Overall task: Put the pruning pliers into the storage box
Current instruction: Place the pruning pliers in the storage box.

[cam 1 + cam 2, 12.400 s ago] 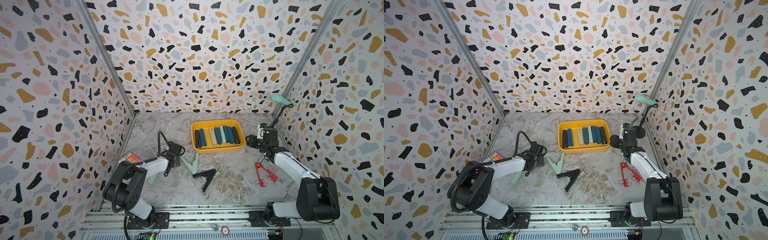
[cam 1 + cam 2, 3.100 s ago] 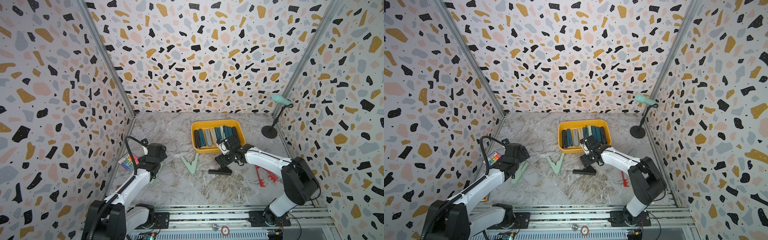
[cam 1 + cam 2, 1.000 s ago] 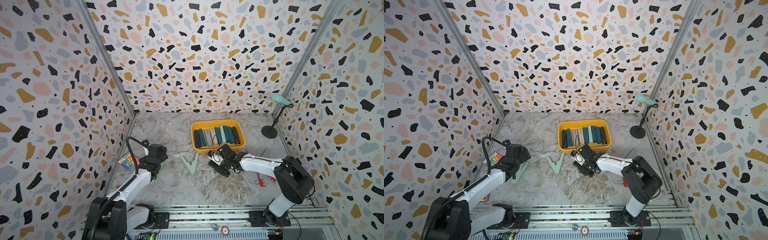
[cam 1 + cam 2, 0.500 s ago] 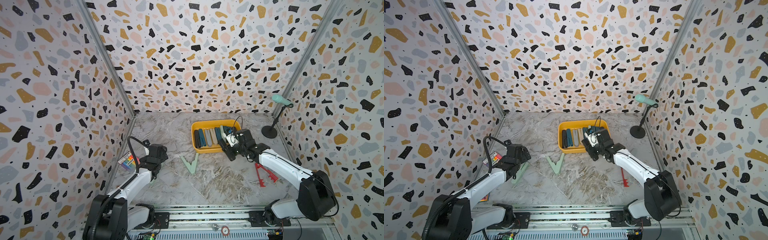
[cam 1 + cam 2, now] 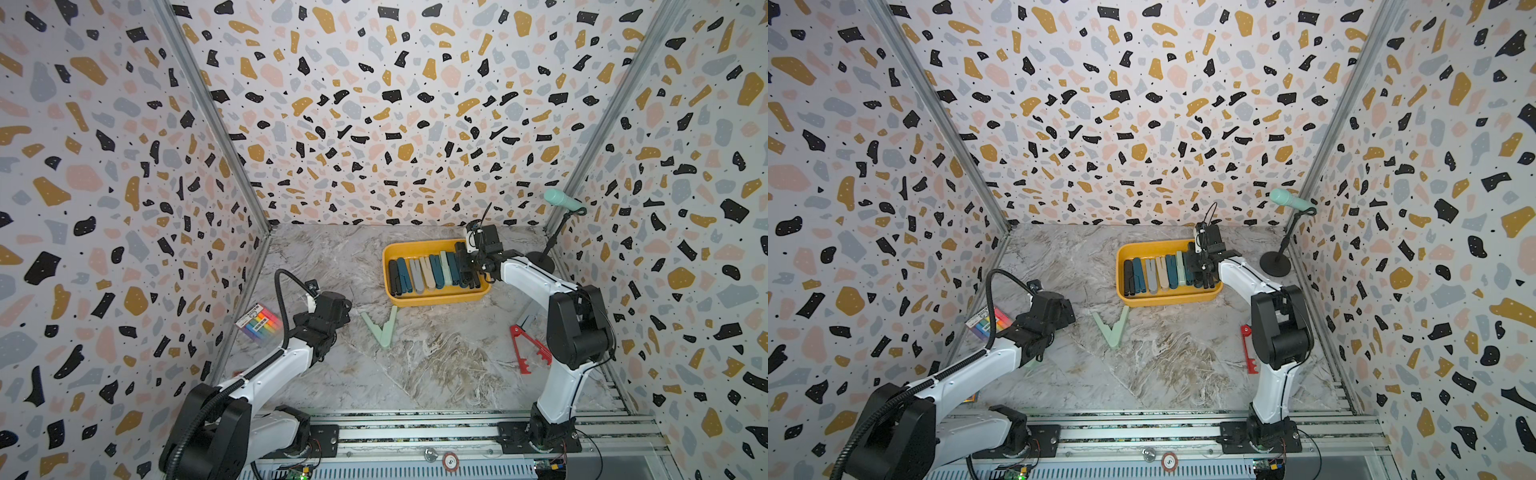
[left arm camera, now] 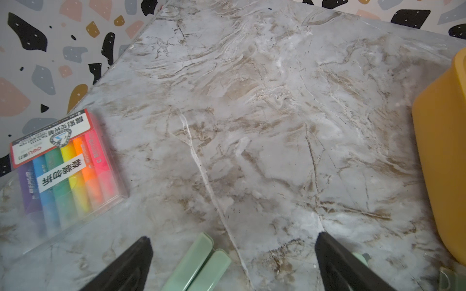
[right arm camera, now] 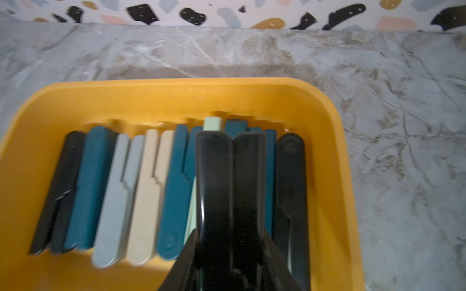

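Over the right end of the storage box (image 5: 432, 300), the black pruning pliers (image 7: 230, 181) are now up off the bench (image 5: 415, 365) with the right fingers (image 7: 184, 267) clamped on them, so only the drop's left for this pair, while the left fingers (image 6: 131, 264) hang spread wide above a mint pair (image 6: 199, 264).

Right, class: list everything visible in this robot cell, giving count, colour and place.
storage box: one, yellow, far middle of table.
pliers in the box: about eight, black, teal, grey, beige, mint, in a row.
open pliers: one, mint, before the box.
closed pliers: one, mint, below left gripper.
red pliers: one, red, by right arm.
highlighter packet: one, rainbow, near left gripper.
microphone: one, mint, black stand, far corner.
left gripper: one, black, open.
right gripper: one, black, over box, shut on black pliers.
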Controlling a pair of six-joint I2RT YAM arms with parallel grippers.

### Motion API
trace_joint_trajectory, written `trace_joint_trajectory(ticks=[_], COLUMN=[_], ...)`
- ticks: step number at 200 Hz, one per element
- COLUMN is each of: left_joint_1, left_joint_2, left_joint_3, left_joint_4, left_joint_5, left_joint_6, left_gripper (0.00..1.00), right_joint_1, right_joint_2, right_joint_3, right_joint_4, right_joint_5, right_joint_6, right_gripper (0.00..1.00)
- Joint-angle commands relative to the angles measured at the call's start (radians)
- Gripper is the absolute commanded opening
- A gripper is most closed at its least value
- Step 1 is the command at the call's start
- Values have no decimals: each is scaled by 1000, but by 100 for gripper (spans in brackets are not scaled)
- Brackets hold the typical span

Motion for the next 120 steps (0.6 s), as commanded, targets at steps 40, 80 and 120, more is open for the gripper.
trace_joint_trajectory(ticks=[40, 80, 120], left_joint_1=[-132, -135, -143], left_joint_2=[22, 55, 68], left_joint_3=[9, 37, 49], left_joint_4=[-7, -9, -12], left_joint_5=[-83, -83, -76], left_joint_6=[-77, -69, -66], left_gripper=[99, 99, 100], right_joint_1=[7, 7, 2], right_joint_2=[88, 127, 140], right_joint_3=[114, 150, 144], right_joint_4=[-81, -132, -136], right_joint_5=[104, 150, 173], right_joint_6=[21, -10, -22], right_gripper=[11, 17, 24])
